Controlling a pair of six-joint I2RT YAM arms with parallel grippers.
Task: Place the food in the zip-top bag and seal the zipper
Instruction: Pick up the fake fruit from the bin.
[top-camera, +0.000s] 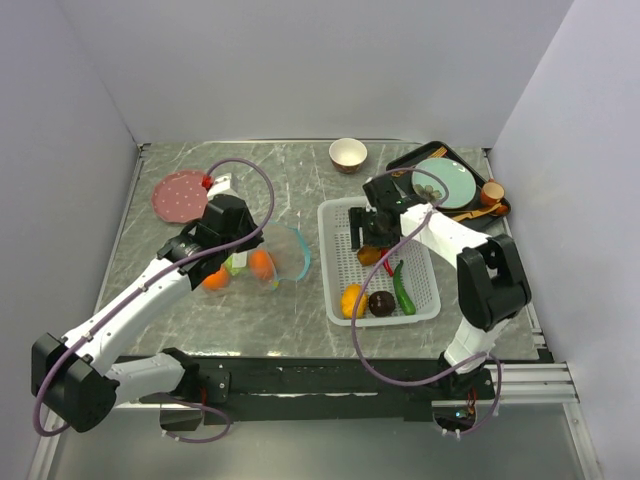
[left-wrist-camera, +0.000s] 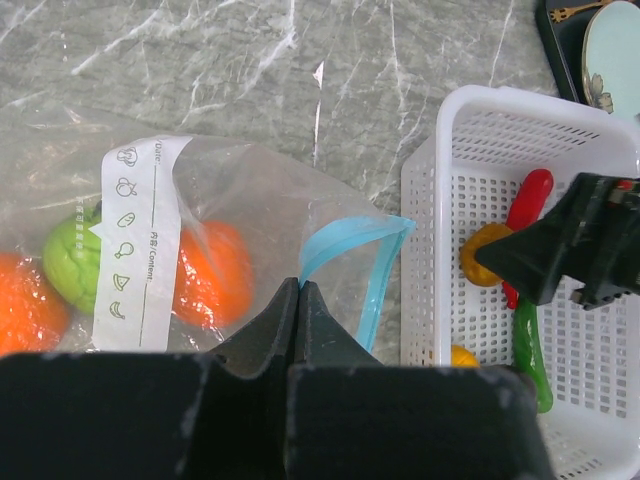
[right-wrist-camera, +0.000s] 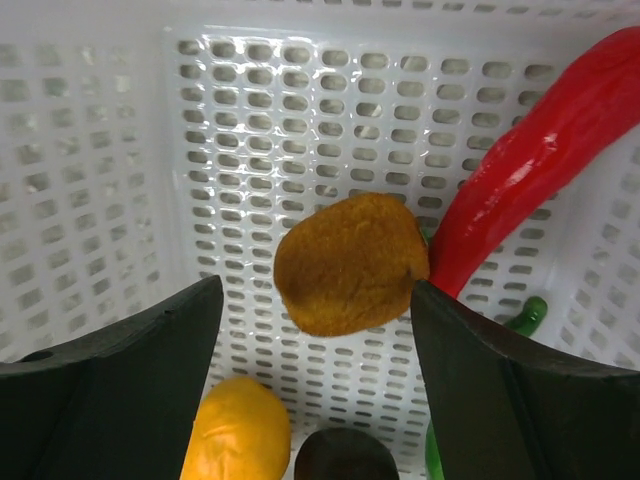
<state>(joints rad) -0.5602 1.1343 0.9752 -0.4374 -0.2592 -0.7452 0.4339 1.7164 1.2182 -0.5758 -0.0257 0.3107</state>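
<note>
Right wrist: right hand gapes open over the brown kiwi — left hand pinches the zip-top bag.

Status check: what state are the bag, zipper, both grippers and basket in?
zip-top bag: mouth open, oranges and green apple inside
zipper: unsealed
left gripper: shut on the bag's mouth edge
right gripper: open, straddling brown kiwi
white basket: partly filled

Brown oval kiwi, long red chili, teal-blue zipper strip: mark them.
Brown oval kiwi (right-wrist-camera: 350, 262), right wrist view, body centre.
Long red chili (right-wrist-camera: 530, 160), right wrist view, mid-length.
Teal-blue zipper strip (left-wrist-camera: 345, 233), left wrist view, raised bend.
</note>
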